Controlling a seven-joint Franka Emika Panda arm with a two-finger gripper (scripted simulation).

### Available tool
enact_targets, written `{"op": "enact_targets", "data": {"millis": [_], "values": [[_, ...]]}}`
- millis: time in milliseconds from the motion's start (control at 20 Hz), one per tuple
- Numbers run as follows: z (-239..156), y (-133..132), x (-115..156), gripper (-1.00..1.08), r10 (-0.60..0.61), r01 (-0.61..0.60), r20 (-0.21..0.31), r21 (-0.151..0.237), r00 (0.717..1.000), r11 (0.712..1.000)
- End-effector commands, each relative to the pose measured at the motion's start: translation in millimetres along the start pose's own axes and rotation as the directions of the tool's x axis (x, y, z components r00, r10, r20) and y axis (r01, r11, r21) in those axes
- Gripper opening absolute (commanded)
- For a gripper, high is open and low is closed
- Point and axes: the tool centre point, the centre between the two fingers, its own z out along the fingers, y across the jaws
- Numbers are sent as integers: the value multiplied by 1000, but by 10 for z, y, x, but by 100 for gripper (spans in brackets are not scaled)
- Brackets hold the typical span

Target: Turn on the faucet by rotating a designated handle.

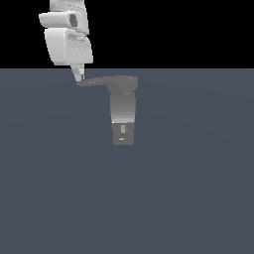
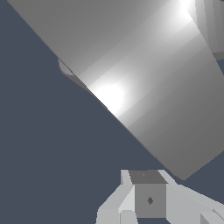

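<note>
The hand [image 1: 78, 77] hangs at the tip of the handle [image 1: 101, 82]; whether its fingers are spread cannot be told. The faucet [image 1: 123, 111] stands upright below and beside it.

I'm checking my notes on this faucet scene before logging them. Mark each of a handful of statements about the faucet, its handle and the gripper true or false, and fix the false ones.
1. The faucet stands upright on the floor. True.
2. The handle projects from the faucet's top toward the exterior view's right. False: it projects toward the exterior view's left.
3. The gripper is at the handle's outer tip. True.
4. The gripper is clamped around the faucet's upright body. False: it is at the far end of the handle, away from the body.
5. The faucet's base block is darker than its middle. True.
</note>
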Motion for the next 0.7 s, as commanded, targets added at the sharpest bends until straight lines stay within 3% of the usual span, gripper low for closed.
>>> {"op": "enact_targets", "data": {"millis": [0, 650], "values": [[18, 59, 77, -100, 4, -4, -3, -6, 1000, 1000], [50, 369, 331, -100, 4, -4, -5, -14, 1000, 1000]]}}
